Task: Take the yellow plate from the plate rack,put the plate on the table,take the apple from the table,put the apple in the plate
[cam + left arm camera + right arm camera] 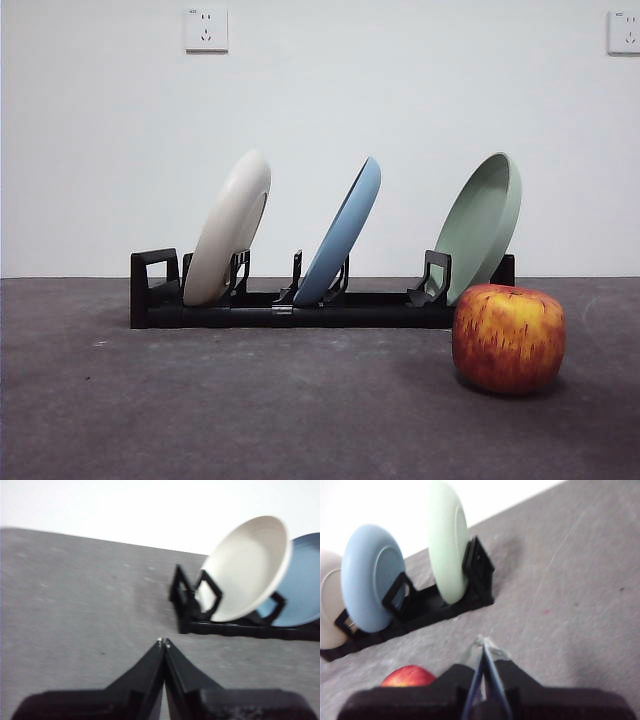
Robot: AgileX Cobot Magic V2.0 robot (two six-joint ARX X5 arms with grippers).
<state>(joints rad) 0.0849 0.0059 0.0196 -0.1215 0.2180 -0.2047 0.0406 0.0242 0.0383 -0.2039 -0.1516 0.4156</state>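
Note:
The cream yellow plate (229,229) leans in the left slot of the black plate rack (300,310) on the dark grey table (250,400). The left wrist view shows it too (246,568). The red and yellow apple (508,337) sits on the table in front of the rack's right end, and its top shows in the right wrist view (408,676). My left gripper (163,642) is shut and empty, short of the rack's left end. My right gripper (484,641) is shut and empty, above the table beside the apple. Neither arm shows in the front view.
A blue plate (343,233) stands in the rack's middle slot and a pale green plate (482,222) in the right slot. A white wall with two sockets (206,29) stands behind the table.

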